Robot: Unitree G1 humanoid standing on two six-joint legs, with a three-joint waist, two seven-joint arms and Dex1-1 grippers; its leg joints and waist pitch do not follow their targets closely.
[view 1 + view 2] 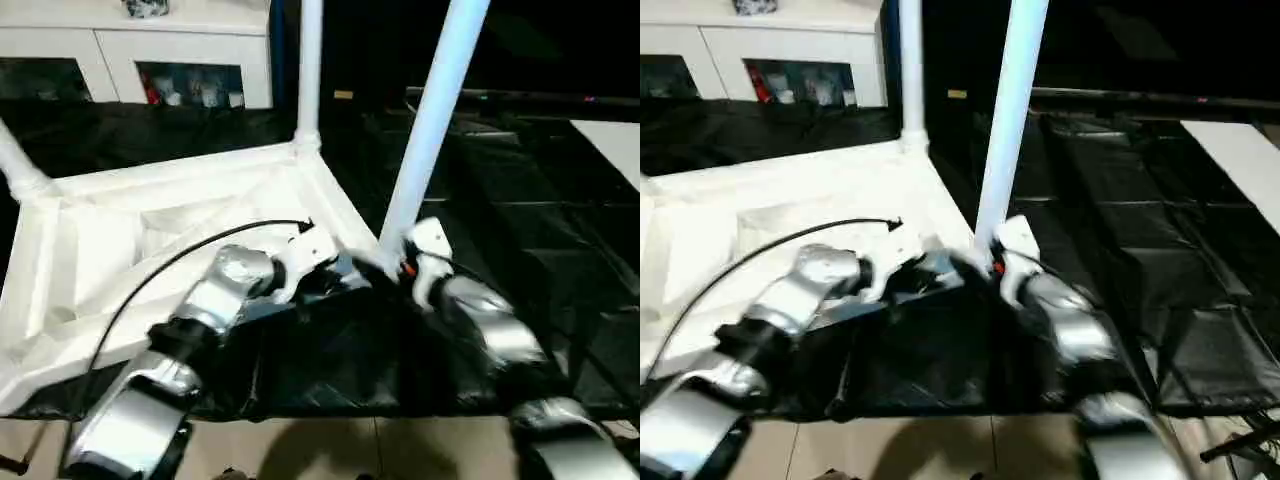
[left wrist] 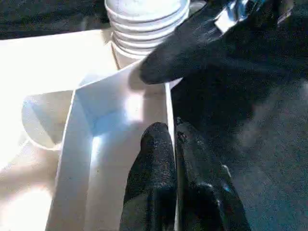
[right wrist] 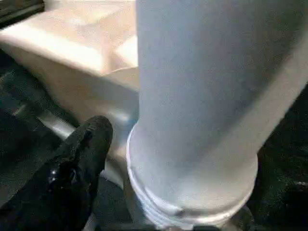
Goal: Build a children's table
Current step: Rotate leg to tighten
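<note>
Head views: the children's table [image 1: 150, 230] lies inverted on the black-covered tabletop [image 1: 560, 250]; seat the near leg [image 1: 425, 130] squarely in its corner socket. Left wrist view: left tool [image 2: 174, 139] clenched on the table's rim. Right wrist view: right tool released beside the leg.

Black sheeting [image 1: 520, 230] covers the work surface. White cabinet [image 1: 150, 50] with glass-fronted compartments stands behind it. Pale tiled floor [image 1: 330, 450] shows at the near edge
</note>
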